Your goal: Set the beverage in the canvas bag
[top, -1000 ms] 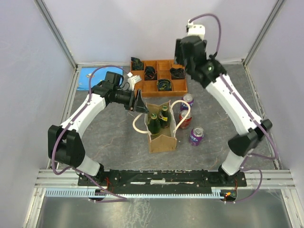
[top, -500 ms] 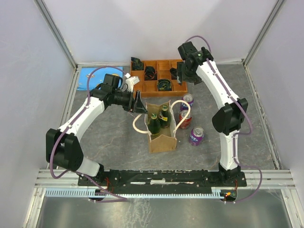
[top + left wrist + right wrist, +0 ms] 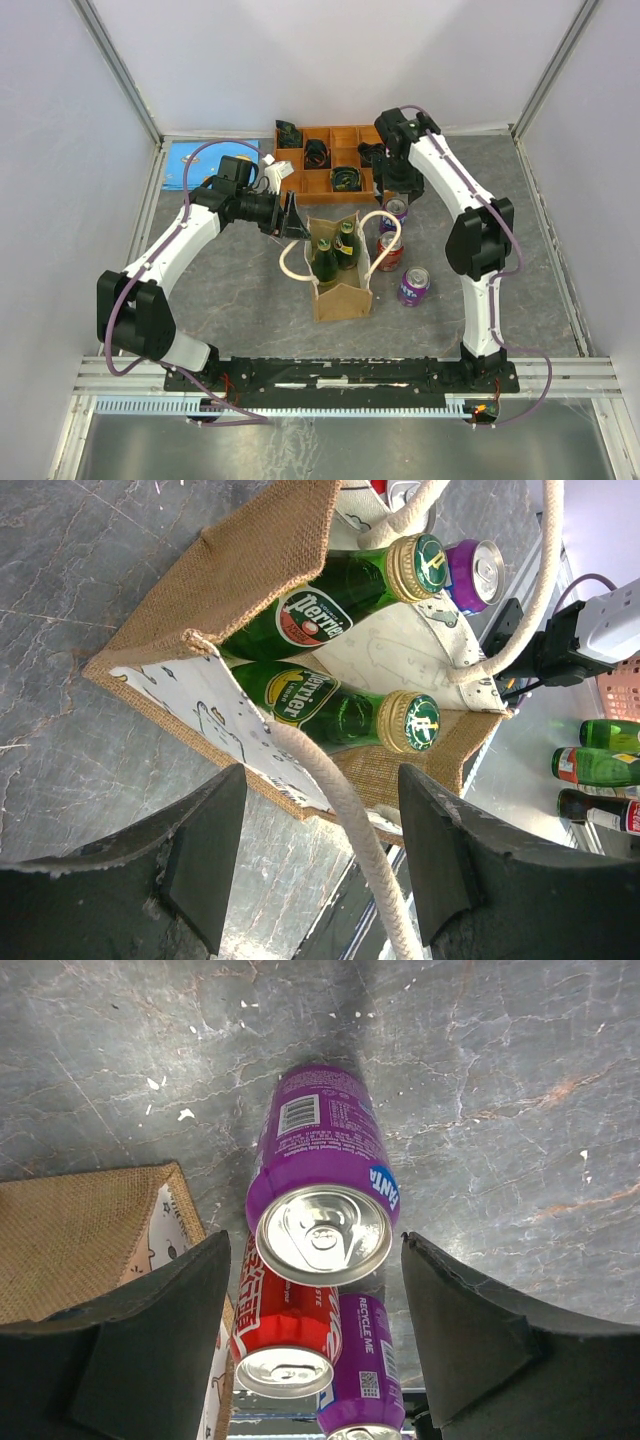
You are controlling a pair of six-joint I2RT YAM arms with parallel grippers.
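Note:
The tan canvas bag stands mid-table with two green Perrier bottles inside and cream rope handles. A purple Fanta can, a red can and a second purple can stand to its right. My left gripper is open at the bag's far left edge; in the left wrist view the bag lies ahead and a rope handle runs between the open fingers. My right gripper is open just above the far purple can, fingers either side, not touching it.
A wooden compartment tray with dark objects sits behind the bag. A blue flat item lies at the far left corner. The bag's corner is left of the right gripper. Grey walls enclose the table.
My right arm has swung down from high at the back to just above the far purple can. My left arm has barely moved. The bag and cans are unmoved.

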